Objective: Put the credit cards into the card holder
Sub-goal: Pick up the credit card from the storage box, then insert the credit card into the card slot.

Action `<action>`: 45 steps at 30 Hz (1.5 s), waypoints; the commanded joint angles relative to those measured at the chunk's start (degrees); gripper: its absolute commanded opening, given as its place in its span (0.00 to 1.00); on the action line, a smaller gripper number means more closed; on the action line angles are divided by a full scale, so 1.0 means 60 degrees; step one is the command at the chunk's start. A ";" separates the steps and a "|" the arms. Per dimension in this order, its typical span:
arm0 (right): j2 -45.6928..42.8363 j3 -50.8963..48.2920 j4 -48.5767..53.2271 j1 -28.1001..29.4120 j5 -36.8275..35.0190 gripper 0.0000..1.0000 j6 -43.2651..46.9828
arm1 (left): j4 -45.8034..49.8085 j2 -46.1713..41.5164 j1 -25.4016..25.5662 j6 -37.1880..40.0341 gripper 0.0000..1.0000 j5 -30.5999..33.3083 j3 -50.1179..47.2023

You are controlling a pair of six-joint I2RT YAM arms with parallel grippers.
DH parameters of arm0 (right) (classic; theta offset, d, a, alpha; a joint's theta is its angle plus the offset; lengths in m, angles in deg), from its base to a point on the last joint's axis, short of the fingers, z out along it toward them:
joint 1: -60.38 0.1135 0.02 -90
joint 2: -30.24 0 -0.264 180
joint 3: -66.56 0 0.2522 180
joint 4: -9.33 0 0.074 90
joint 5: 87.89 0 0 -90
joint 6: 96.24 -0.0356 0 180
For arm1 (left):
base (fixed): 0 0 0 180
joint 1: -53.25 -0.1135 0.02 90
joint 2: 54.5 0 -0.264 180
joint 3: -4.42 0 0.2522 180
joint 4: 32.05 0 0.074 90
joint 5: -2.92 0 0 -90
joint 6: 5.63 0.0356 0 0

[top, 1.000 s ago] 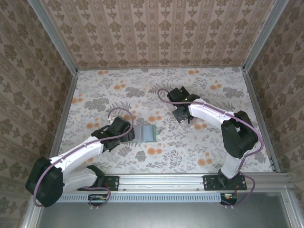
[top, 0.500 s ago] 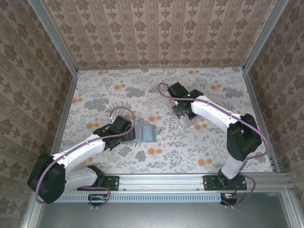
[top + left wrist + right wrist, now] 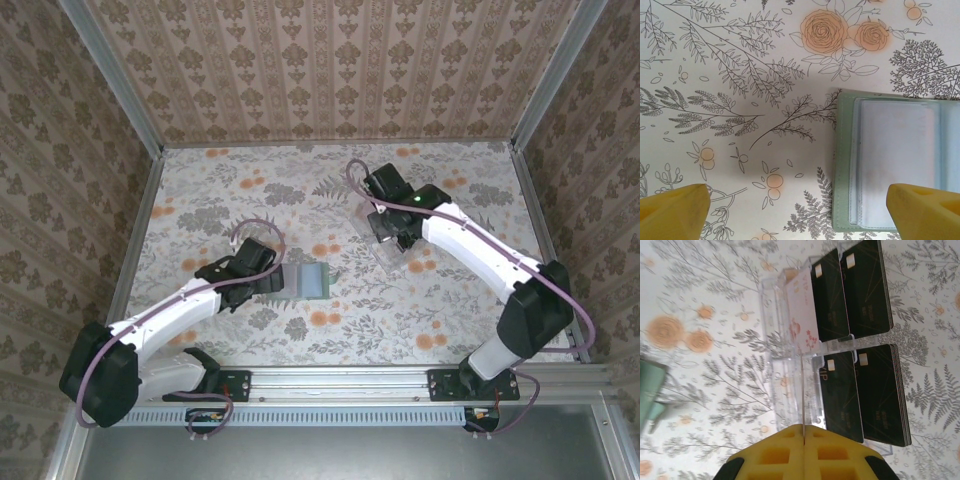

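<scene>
Left tool [image 3: 270, 282] [image 3: 800, 215] is spread wide, yellow fingertips [image 3: 672, 212] down in the two lower corners of its wrist view, low over the flowered tabletop [image 3: 740, 75]. The green holder [image 3: 315, 280] [image 3: 895, 160] lies flat and open just at that tool's 3 o'clock, clear pockets facing up. One fingertip overlaps its corner in the wrist view; I can't tell if it touches.

Over to the right tool [image 3: 384, 228] [image 3: 804, 452]: fingers pressed together above the clear tray [image 3: 395, 252] [image 3: 767, 330], which sits at 2 o'clock from the holder, well apart. A thin pale line runs out from the seam, card edge or tray divider, I can't tell. A white card [image 3: 802, 310] with a red mark stands in a 12 o'clock slot, black cards [image 3: 865, 290] filling the slots at its 3 o'clock. The holder's edge peeks in at 9 o'clock there.
</scene>
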 commanded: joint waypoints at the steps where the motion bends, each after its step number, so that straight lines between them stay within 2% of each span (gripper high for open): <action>1: -0.0839 0.0024 0.0060 0.0065 0.1039 0.00 -0.0882 | 0.0443 -0.0099 -0.0141 0.0403 1.00 -0.0059 0.0384; 8: -0.2216 -0.1601 -0.1954 0.0110 0.3578 0.00 -0.3068 | 0.0670 -0.0123 -0.0446 0.0739 1.00 -0.0348 0.0539; 13: -0.2744 -0.3066 -0.4012 0.0367 0.4516 0.00 -0.4741 | 0.0686 -0.0195 -0.0678 0.0982 1.00 -0.0582 0.0505; 19: -0.2616 -0.4413 -0.6349 0.1212 0.4467 0.00 -0.6180 | 0.0463 -0.0358 -0.0934 0.1057 1.00 -0.0990 0.0263; 27: -0.1171 -0.4767 -0.7808 0.2464 0.3906 0.00 -0.6744 | 0.0408 -0.0951 -0.1071 0.0917 1.00 -0.1176 -0.0138; 34: 0.0071 -0.4851 -0.8779 0.2575 0.4275 0.00 -0.7024 | 0.0343 -0.1267 -0.1100 0.0482 1.00 -0.1345 -0.0529; 45: 0.1787 -0.4233 -0.9545 0.2583 0.4741 0.00 -0.7247 | 0.0056 -0.0628 -0.1100 0.0392 1.00 -0.1426 -0.0537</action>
